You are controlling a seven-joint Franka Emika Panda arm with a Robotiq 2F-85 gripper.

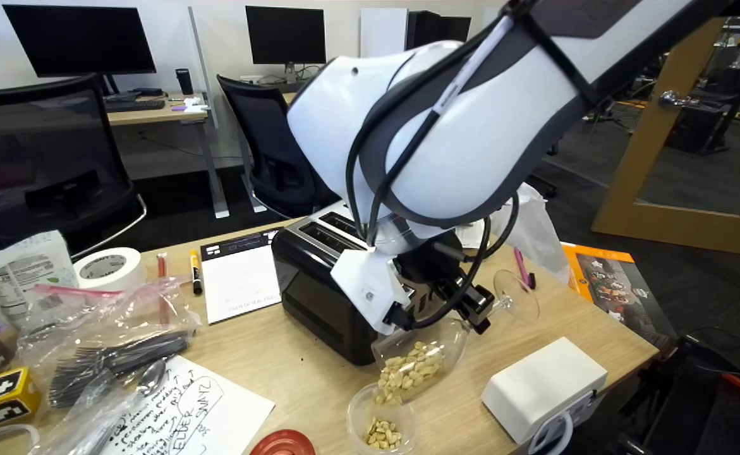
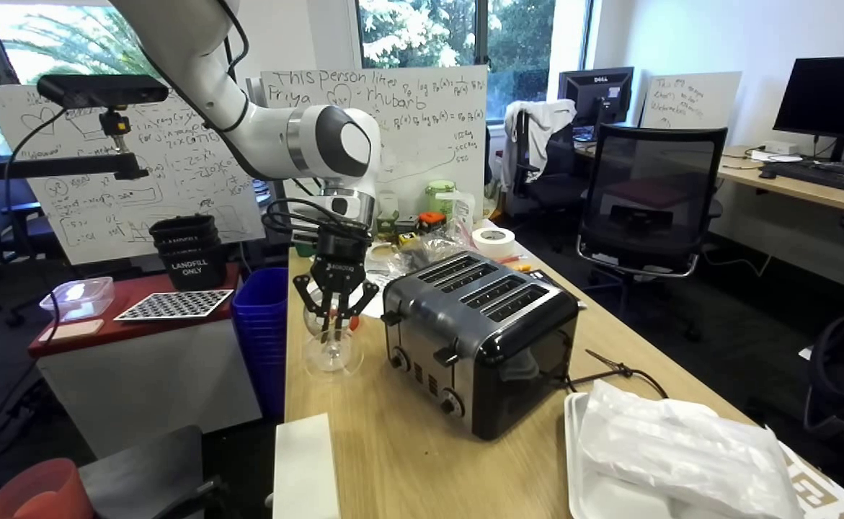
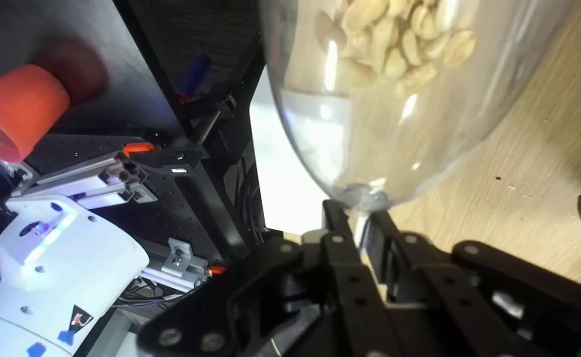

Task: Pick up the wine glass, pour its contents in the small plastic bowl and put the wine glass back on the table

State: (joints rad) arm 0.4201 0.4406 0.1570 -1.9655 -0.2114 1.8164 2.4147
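Note:
The wine glass (image 1: 453, 340) is tilted far over, its mouth pointing down over the small clear plastic bowl (image 1: 352, 418). Pale nuts (image 1: 411, 368) lie along the glass bowl toward its rim, and some nuts (image 1: 382, 435) are in the plastic bowl. My gripper (image 1: 482, 319) is shut on the glass's stem, between its bowl and round foot. In an exterior view the gripper (image 2: 331, 333) points down and the foot (image 2: 332, 357) faces that camera. In the wrist view the fingers (image 3: 357, 212) close round the stem just below the glass bowl (image 3: 419, 124). The plastic bowl is out of the wrist view.
A black and steel toaster (image 1: 325, 303) stands close beside the gripper and glass. A white box (image 1: 545, 385) is at the table edge. A red lid (image 1: 283, 443) and a written paper (image 1: 202, 411) lie near the bowl. Plastic bags (image 1: 110, 335) lie farther along.

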